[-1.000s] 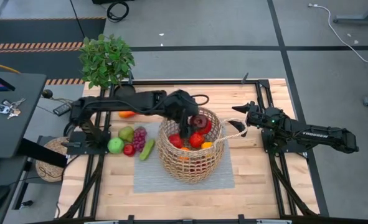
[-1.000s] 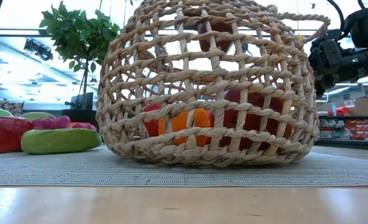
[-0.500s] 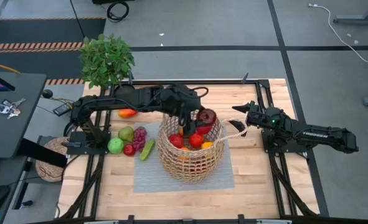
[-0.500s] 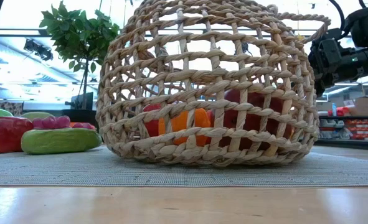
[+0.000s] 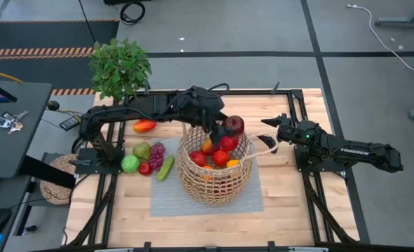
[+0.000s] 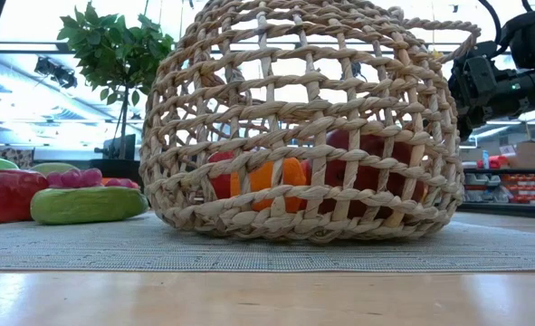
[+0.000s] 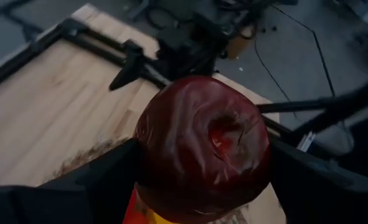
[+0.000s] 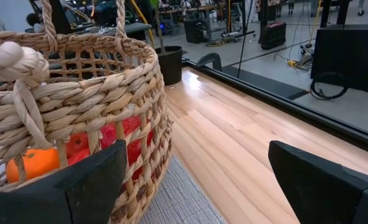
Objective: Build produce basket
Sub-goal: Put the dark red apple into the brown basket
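The wicker basket (image 5: 214, 168) stands on a grey mat (image 5: 166, 199) at mid-table, with red apples and an orange inside. My left gripper (image 5: 228, 129) hangs over the basket's far rim, shut on a dark red apple (image 7: 202, 149). On the table left of the basket lie a green apple (image 5: 129, 164), a pear (image 5: 142, 150), purple grapes (image 5: 156, 154), a cucumber (image 5: 165, 168) and a red-orange pepper (image 5: 143, 127). My right gripper (image 5: 266, 133) stands open just right of the basket, beside its loop handle (image 8: 9, 62), with nothing between its fingers. My left gripper pinches the dark red apple by two opposite sides (image 7: 147, 155) between its two fingers (image 7: 103, 183). The fingers come slanting down from the table's left side. The apple is lifted clear above the basket's rim, its dimpled end turned toward the wrist camera.
A leafy potted plant (image 5: 119, 66) stands at the table's far left corner. Black frame rails (image 5: 312, 203) run along the table's sides. Bare wood (image 5: 192, 227) lies between the mat and the near edge.
My left gripper has risen with the dark red apple, from just inside the basket's mouth to above its far rim, and has rolled about its wrist. The apple has left the low view. The basket and my right gripper have kept still.
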